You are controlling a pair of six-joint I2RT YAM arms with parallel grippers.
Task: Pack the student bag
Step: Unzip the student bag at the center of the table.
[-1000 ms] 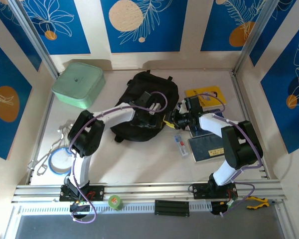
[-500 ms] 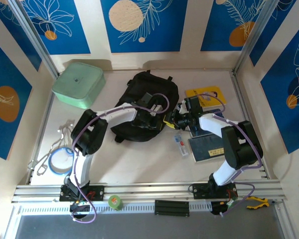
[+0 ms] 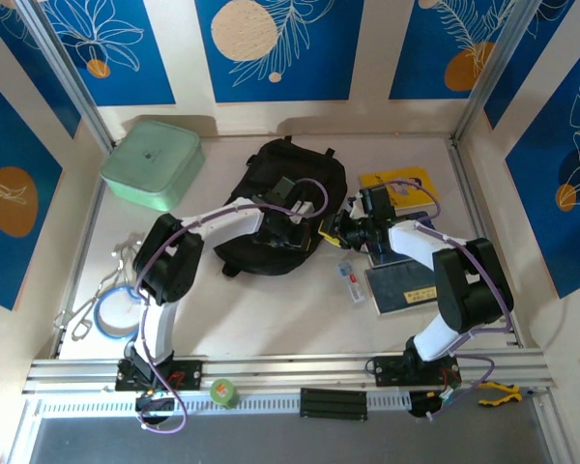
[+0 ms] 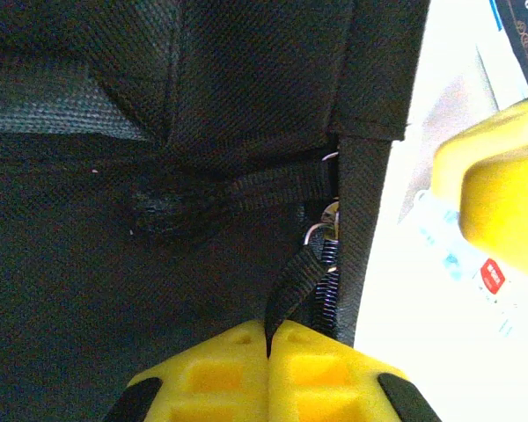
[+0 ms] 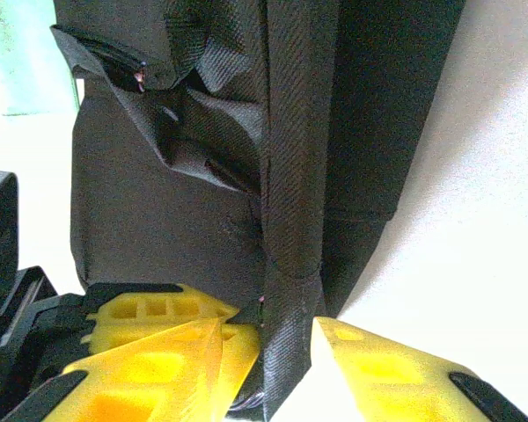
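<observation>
Closing over the past second, the left gripper [image 4: 268,338] now pinches the bag's [image 3: 271,174] pull tab [image 4: 289,286] (a thin black strap) between fully shut jaws. At the bag's 3 o'clock edge, the right gripper [image 5: 284,329] is around the bag's edge webbing, its jaws part open. The bag lies mid-table, with a green box [image 3: 153,162] at its 10 o'clock.
</observation>
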